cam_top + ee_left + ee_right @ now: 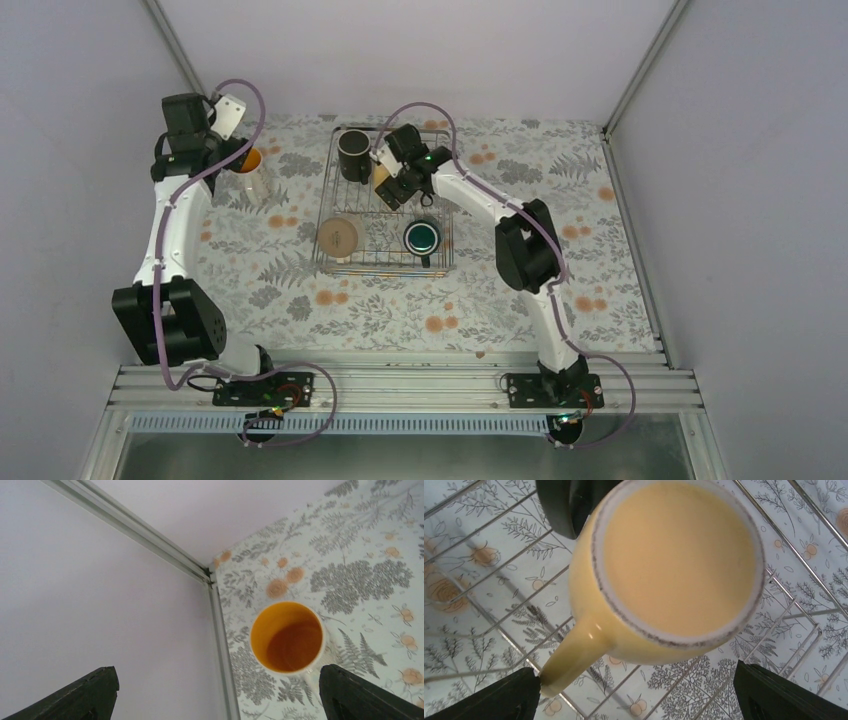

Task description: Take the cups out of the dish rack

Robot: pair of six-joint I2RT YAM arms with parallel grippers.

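The wire dish rack (385, 268) lies mid-table. In it stand a black cup (353, 155) at the back left, a tan cup (338, 236) at the front left and a dark green cup (422, 237) at the front right. My right gripper (393, 182) hovers open over a yellow cup (674, 565) in the rack. That cup's handle (569, 655) points at, and nearly touches, the left finger (499, 697). My left gripper (220, 695) is open above an orange-lined cup (287, 637) standing on the table near the back left corner. Neither gripper holds anything.
The orange-lined cup, pale on the outside, stands on the flowered tablecloth. The left wall and its metal frame post (220, 630) run close beside that cup. The black cup (569, 505) stands just to the left of the yellow one.
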